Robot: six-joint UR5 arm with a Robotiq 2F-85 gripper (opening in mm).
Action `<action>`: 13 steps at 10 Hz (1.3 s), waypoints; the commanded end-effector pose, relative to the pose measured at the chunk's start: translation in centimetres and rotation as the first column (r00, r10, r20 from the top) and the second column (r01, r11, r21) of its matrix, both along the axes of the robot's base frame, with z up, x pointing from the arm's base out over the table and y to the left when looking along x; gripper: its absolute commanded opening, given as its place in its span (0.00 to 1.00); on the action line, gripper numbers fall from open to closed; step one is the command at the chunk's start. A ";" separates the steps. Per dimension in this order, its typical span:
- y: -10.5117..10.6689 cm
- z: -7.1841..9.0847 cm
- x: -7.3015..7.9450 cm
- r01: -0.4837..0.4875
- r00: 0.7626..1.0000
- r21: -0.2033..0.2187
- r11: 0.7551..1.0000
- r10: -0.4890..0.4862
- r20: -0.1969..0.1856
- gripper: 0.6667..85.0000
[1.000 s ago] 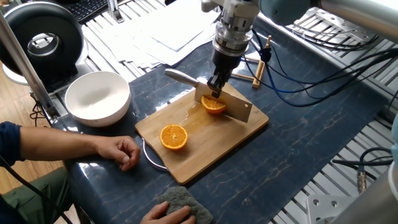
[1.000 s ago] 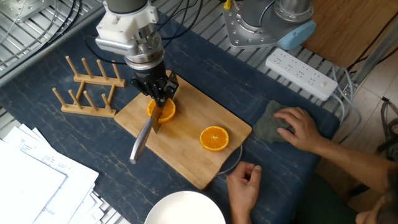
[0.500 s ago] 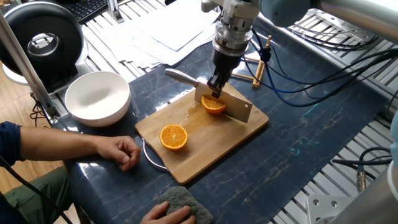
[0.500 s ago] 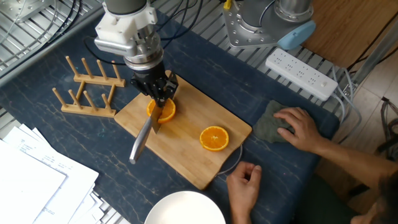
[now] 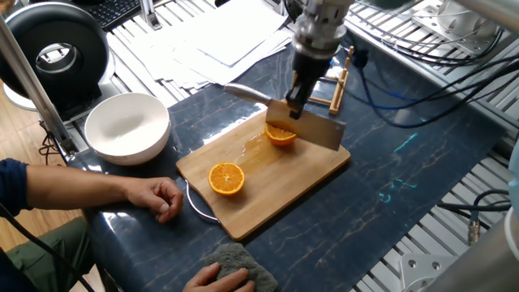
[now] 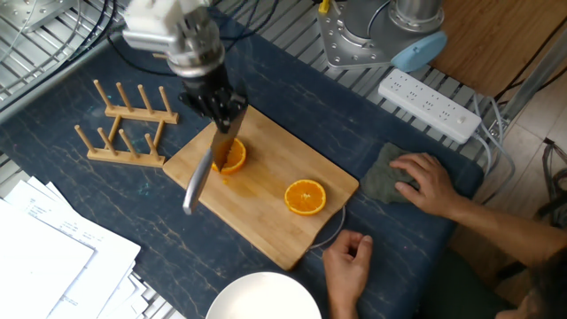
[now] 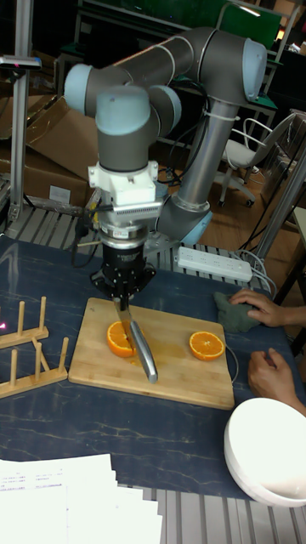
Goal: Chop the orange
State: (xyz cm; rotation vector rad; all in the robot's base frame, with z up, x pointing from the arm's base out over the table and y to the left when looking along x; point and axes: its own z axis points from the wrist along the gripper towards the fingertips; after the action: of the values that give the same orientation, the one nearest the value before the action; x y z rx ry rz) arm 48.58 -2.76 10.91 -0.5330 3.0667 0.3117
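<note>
Two halves of the orange lie cut side up on a wooden cutting board [image 5: 280, 185]. One half [image 5: 227, 178] sits near the board's front; the other [image 5: 281, 136] lies under the knife. My gripper [image 5: 297, 108] is shut on a cleaver-style knife [image 5: 318, 130], gripping the top of its blade. The blade hangs just above the far half and partly hides it. From the other side the knife [image 6: 200, 180] slants across the left edge of that half [image 6: 234, 158]. The tall view shows the gripper [image 7: 125, 299] directly over the left half [image 7: 117, 338].
A white bowl [image 5: 127, 126] stands left of the board. A person's hand [image 5: 158, 197] rests by the board's front corner, another on a grey cloth [image 5: 235, 264]. A wooden peg rack [image 6: 124, 133] stands behind the board, with a power strip [image 6: 430, 105] and papers [image 6: 44, 257] nearby.
The gripper has lifted the knife up off the far orange half and shifted it slightly toward the peg rack side. Both halves and the person's hands stayed put.
</note>
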 end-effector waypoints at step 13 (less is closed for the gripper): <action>-4.5 6.0 3.3 -0.123 0.991 -0.200 0.972 0.131 0.026 0.01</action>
State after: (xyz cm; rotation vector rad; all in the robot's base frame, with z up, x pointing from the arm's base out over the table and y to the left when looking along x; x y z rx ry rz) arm 51.26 -7.14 16.76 -0.7203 3.0665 0.0043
